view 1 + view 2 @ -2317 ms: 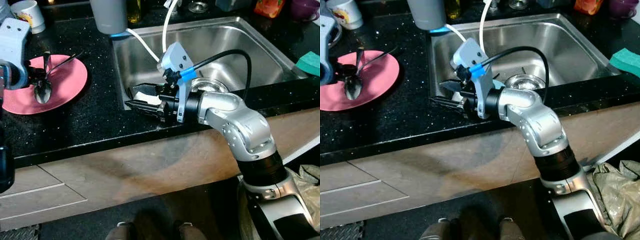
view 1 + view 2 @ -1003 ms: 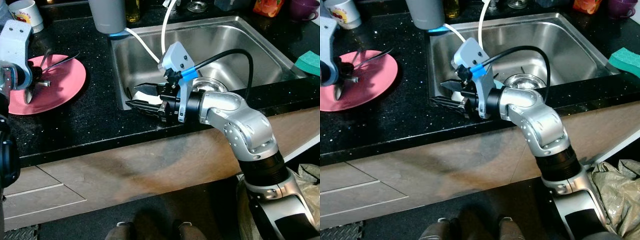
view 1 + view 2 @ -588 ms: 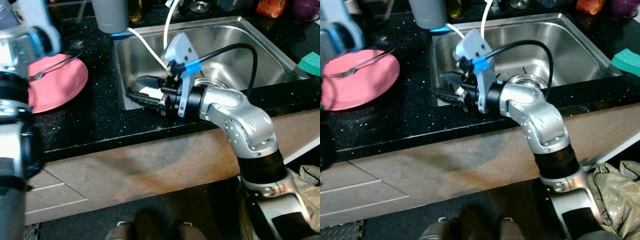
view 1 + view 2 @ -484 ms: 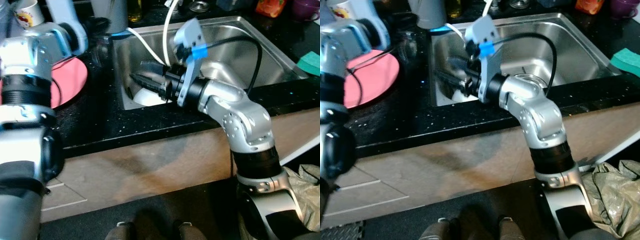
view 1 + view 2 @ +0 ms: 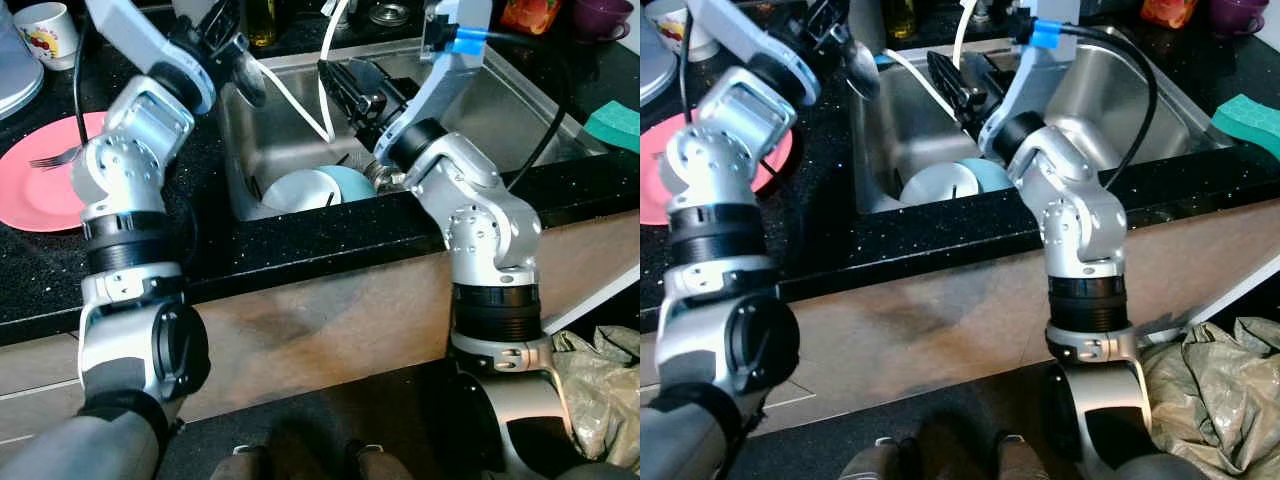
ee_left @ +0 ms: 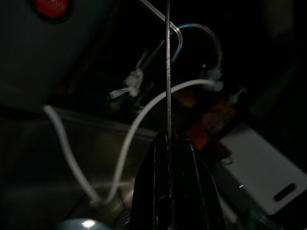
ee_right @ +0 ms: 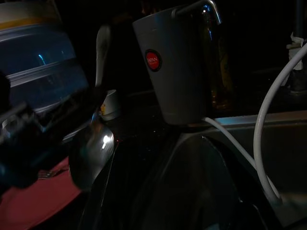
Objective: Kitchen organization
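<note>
Bowls, one white ceramic (image 5: 298, 190) and one pale blue (image 5: 350, 182), lie nearest me at the steel sink's (image 5: 520, 90) near wall. Further left, a pink plate (image 5: 40, 195) bears a fork (image 5: 52, 157). Beyond, my left gripper (image 5: 845, 45) pinches a shiny metal spoon (image 5: 862, 70) over the sink's far-left rim; I judge it light, stiff, slippery, best held mid-handle. I see my right gripper (image 5: 345, 85) spread, empty.
</note>
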### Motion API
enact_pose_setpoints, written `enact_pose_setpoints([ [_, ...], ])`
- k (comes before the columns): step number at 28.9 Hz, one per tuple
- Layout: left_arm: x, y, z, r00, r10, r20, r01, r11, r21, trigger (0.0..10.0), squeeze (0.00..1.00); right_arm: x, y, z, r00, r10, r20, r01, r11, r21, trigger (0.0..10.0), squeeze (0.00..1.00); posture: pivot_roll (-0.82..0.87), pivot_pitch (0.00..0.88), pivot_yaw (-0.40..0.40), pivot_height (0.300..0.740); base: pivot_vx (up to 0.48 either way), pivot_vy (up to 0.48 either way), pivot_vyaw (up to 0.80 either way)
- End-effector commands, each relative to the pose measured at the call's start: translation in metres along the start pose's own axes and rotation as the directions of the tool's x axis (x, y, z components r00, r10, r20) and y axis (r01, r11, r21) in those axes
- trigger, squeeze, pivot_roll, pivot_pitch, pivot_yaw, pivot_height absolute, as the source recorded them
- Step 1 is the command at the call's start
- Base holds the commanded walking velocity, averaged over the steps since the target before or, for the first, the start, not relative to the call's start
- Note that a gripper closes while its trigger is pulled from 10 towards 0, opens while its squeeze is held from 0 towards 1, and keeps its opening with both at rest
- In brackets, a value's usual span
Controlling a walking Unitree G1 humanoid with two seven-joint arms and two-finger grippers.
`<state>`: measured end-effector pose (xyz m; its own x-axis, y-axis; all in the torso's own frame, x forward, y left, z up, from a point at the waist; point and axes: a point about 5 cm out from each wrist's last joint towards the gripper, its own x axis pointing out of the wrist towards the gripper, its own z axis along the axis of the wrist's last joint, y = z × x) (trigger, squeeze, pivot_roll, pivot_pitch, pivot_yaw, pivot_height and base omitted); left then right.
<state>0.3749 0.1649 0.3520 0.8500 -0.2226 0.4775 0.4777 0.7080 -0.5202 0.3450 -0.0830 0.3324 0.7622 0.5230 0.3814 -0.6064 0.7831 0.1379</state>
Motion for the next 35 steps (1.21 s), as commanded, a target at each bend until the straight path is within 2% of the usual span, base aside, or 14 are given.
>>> enact_pose_setpoints([
  [1,-0.003,0.0,-0.008,0.999,0.0,-0.047,0.003,0.999,0.053,0.0,0.0,-0.001,0.0,0.002,1.0,-0.005,0.019,0.005,1.0,0.012,10.0,0.52,0.03,0.197,0.039,0.74,0.0,0.0,0.0],
  [2,-0.003,0.0,-0.008,0.999,0.0,-0.047,0.003,0.999,0.053,0.0,0.0,-0.001,0.0,0.002,1.0,-0.005,0.019,0.005,1.0,0.012,10.0,0.52,0.03,0.197,0.039,0.74,0.0,0.0,0.0],
  [3,-0.006,0.004,-0.027,0.991,0.013,-0.13,0.009,0.986,0.164,0.0,0.0,-0.001,0.001,0.0,1.0,0.002,-0.006,-0.003,0.999,-0.043,10.0,0.49,0.03,0.194,0.039,0.74,0.0,0.0,0.0],
  [4,-0.007,0.005,-0.032,0.989,0.019,-0.15,0.011,0.98,0.199,0.0,0.0,-0.001,0.001,-0.001,1.0,0.002,-0.016,-0.003,0.998,-0.067,10.0,0.36,0.03,0.194,0.039,0.74,0.0,0.0,0.0],
  [5,-0.007,0.005,-0.036,0.987,0.017,-0.16,0.02,0.974,0.225,0.0,0.0,-0.001,0.0,-0.002,1.0,-0.001,-0.028,-0.002,0.995,-0.096,10.0,0.36,0.02,0.191,0.039,0.74,0.0,0.0,0.0],
  [6,-0.005,0.005,-0.042,0.985,0.018,-0.174,0.036,0.954,0.296,0.0,0.0,0.0,0.0,-0.006,0.998,-0.002,-0.067,-0.01,0.984,-0.18,10.0,0.0,0.02,0.191,0.042,0.74,0.0,0.0,0.0],
  [11,0.003,0.001,-0.058,0.963,-0.03,-0.266,0.162,0.857,0.489,0.0,0.0,-0.004,-0.008,-0.025,0.978,-0.017,-0.208,-0.064,0.924,-0.377,10.0,0.0,0.02,0.192,0.044,0.74,0.0,0.0,0.0],
  [15,0.009,-0.003,-0.068,0.946,-0.064,-0.319,0.233,0.817,0.527,0.0,0.0,-0.007,-0.011,-0.029,0.967,-0.006,-0.254,-0.098,0.914,-0.394,10.0,0.0,0.02,0.197,0.048,0.74,0.0,0.0,0.0],
  [16,0.012,-0.004,-0.076,0.931,-0.078,-0.356,0.279,0.782,0.558,0.0,0.0,-0.01,-0.012,-0.031,0.96,0.004,-0.28,-0.12,0.91,-0.396,10.0,0.0,0.02,0.199,0.049,0.74,0.0,0.0,0.0],
  [20,0.013,-0.003,-0.081,0.923,-0.073,-0.378,0.302,0.745,0.595,0.0,0.0,-0.012,-0.014,-0.033,0.952,0.003,-0.306,-0.134,0.903,-0.408,10.0,0.0,0.01,0.206,0.054,0.74,0.0,0.0,0.0],
  [24,0.012,-0.001,-0.105,0.876,-0.071,-0.477,0.391,0.683,0.617,0.0,0.0,-0.02,-0.026,-0.039,0.921,-0.042,-0.387,-0.161,0.865,-0.475,10.0,0.0,0.0,0.217,0.055,0.74,0.0,0.0,0.0],
  [28,0.01,0.0,-0.115,0.85,-0.068,-0.523,0.436,0.648,0.625,0.0,0.0,-0.02,-0.027,-0.039,0.918,-0.043,-0.394,-0.166,0.861,-0.48,10.0,0.0,0.0,0.218,0.056,0.74,0.0,0.0,0.0],
  [30,0.008,0.004,-0.121,0.835,-0.045,-0.549,0.461,0.603,0.651,0.0,0.0,-0.021,-0.029,-0.038,0.914,-0.054,-0.402,-0.165,0.856,-0.49,10.0,0.0,0.0,0.22,0.056,0.74,0.0,0.0,0.0],
  [35,0.006,0.009,-0.125,0.823,-0.018,-0.568,0.481,0.556,0.678,0.0,0.0,-0.022,-0.031,-0.038,0.908,-0.058,-0.416,-0.168,0.857,-0.487,10.0,0.0,0.0,0.223,0.056,0.74,0.0,0.0,0.0],
])
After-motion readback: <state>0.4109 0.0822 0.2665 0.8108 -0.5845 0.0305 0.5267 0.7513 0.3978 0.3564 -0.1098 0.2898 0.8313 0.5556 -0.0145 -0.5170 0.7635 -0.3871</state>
